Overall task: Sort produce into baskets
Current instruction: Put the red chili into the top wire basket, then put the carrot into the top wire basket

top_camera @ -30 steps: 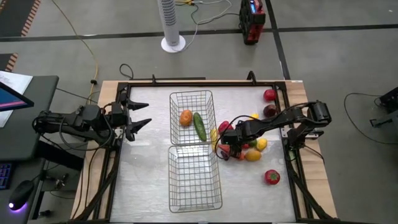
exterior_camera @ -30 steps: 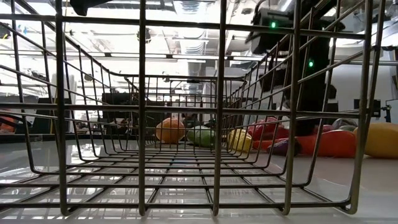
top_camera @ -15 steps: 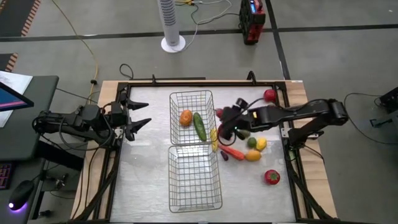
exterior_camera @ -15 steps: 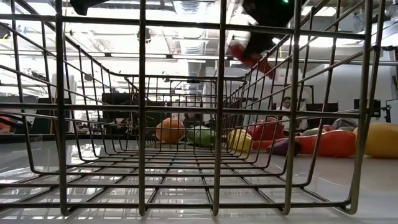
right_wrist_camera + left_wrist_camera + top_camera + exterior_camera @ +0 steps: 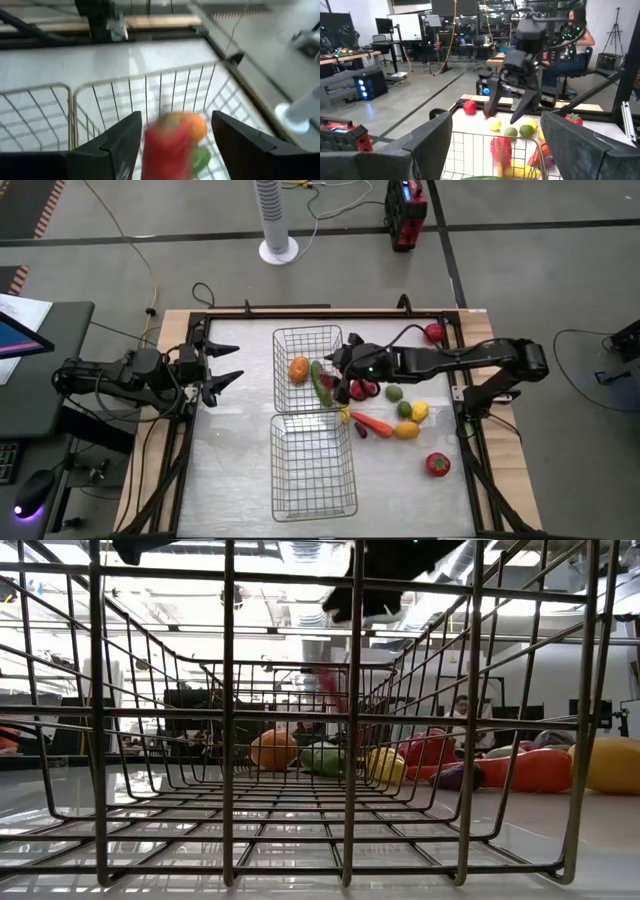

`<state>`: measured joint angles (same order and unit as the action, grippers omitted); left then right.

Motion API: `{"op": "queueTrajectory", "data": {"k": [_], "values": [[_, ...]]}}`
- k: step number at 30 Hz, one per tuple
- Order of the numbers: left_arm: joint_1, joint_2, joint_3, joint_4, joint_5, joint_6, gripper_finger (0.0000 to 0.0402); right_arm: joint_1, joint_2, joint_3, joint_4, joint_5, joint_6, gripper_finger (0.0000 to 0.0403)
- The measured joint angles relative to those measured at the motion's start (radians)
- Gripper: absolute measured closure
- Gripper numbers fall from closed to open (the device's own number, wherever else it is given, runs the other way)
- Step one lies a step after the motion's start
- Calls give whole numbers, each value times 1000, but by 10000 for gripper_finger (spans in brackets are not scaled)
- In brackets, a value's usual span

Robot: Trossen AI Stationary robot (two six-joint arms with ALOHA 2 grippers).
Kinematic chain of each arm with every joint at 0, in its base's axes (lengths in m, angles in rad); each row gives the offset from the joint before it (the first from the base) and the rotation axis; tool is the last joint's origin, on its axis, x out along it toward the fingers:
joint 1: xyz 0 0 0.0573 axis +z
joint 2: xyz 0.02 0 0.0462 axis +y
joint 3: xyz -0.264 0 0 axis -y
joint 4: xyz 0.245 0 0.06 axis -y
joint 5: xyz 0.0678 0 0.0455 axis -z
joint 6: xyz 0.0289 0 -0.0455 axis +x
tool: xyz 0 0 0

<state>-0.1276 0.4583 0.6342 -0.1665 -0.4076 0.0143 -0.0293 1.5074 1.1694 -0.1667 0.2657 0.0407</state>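
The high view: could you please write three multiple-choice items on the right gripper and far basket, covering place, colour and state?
1. Where is the right gripper? A over the far basket; B over the near basket; C off the table.
2. What colour is the round fruit beside the cucumber? A purple; B orange; C blue.
3. How do the right gripper's fingers stand? A shut on a lemon; B shut on the cucumber; C open.
A: it hangs over that basket's right side. B: it is orange. C: the fingers stand apart, a red piece below them.
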Motion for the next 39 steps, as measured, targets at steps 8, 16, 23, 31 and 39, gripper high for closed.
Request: {"op": "queueTrajectory", "data": {"k": [8, 16, 23, 31, 39], "values": [[0, 0, 0, -1, 0, 0, 110, 25, -57, 0, -316, -9, 147, 104], [0, 0, 0, -1, 0, 2, 110, 190, -63, -111, -520, 37, 409, 107], [0, 0, 0, -1, 0, -10, 110, 306, -63, -281, -372, 62, 595, 107], [0, 0, 0, -1, -22, -11, 110, 379, -63, -420, -241, 102, 714, 107], [0, 0, 0, -2, -24, -3, 110, 390, -59, -501, -172, 102, 765, 108]]}}
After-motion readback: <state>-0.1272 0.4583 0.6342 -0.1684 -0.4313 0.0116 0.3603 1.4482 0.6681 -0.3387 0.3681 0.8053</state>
